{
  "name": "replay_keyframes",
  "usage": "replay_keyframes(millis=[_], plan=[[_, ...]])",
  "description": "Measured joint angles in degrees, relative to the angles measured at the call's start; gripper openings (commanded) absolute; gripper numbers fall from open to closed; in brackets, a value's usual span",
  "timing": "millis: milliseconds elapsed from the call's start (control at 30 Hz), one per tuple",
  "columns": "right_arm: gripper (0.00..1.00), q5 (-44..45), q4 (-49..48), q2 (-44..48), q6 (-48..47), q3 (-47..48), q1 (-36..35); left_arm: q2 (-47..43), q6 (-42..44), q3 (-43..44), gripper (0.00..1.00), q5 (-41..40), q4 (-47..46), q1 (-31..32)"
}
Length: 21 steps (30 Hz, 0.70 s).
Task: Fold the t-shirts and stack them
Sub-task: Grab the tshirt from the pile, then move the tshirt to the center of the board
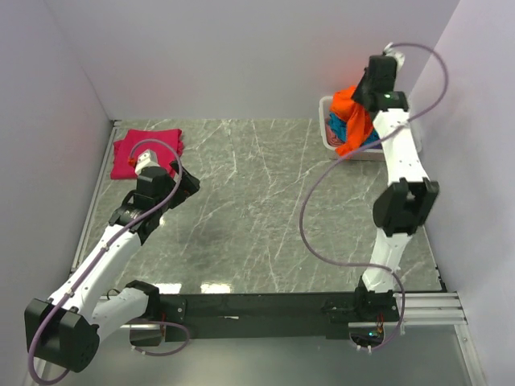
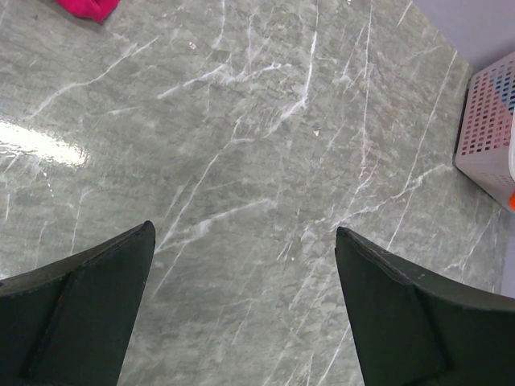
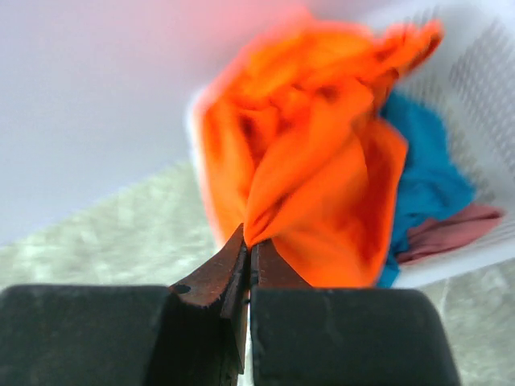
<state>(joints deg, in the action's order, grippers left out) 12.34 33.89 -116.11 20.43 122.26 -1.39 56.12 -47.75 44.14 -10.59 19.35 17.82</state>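
Note:
My right gripper (image 3: 250, 244) is shut on a fold of the bright orange t-shirt (image 3: 322, 161), which hangs bunched over the basket's near rim; from above the orange t-shirt (image 1: 351, 121) drapes down the basket's front. A teal-blue t-shirt (image 3: 426, 169) lies in the basket behind it, with a bit of pink cloth (image 3: 451, 233) below. A folded magenta-pink t-shirt (image 1: 145, 151) lies at the table's back left; its corner (image 2: 84, 8) shows in the left wrist view. My left gripper (image 2: 245, 233) stands open over bare table, holding nothing.
The white lattice basket (image 1: 326, 129) stands at the back right against the wall; its side (image 2: 487, 137) shows at the right of the left wrist view. The grey marble table (image 1: 257, 209) lies between side walls, with a black rail along its near edge.

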Motion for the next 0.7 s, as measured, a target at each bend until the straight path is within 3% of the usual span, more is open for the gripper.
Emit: replay_keyframes(millis=[167, 333, 500, 700], plan=[[0.00, -1.46, -0.87, 14.60, -3.10, -0.55, -2.21, -0.09, -0.02, 0.00, 0.99, 0.52, 0.00, 0.00], [0.00, -0.96, -2.86, 25.66, -7.74, -0.55, -14.32, -1.29, -0.13, -0.02, 1.00, 1.53, -0.02, 0.00], [0.00, -5.97, -3.17, 29.77, -10.36, -0.22, -28.70, -2.97, -0.66, -0.33, 1.00, 1.75, 0.22, 0.00], [0.00, -10.88, -3.50, 32.15, -8.87, -6.29, -31.28, -5.70, -2.45, -0.85, 1.00, 0.92, 2.89, 0.00]])
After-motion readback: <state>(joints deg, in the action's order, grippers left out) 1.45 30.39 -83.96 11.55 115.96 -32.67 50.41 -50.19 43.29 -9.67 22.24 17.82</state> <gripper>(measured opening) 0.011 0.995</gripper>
